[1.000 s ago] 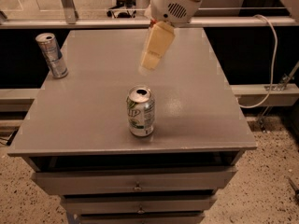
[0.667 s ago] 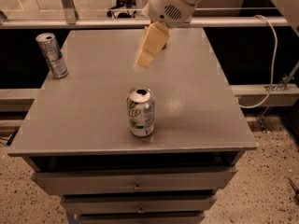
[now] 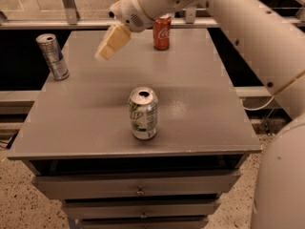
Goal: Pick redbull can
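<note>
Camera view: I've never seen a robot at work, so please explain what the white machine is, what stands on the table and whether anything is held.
The big white shape is a robot arm reaching in from the right. The beige piece at its end is the gripper, its grasping tool; it hangs in the air over the back left of the grey table, with nothing in it. The one camera looks down on the table from the front. Three cans stand upright: the slim silver redbull can at the left edge, a red Coca-Cola can at the back edge, and a white-and-green can near the front.
</note>
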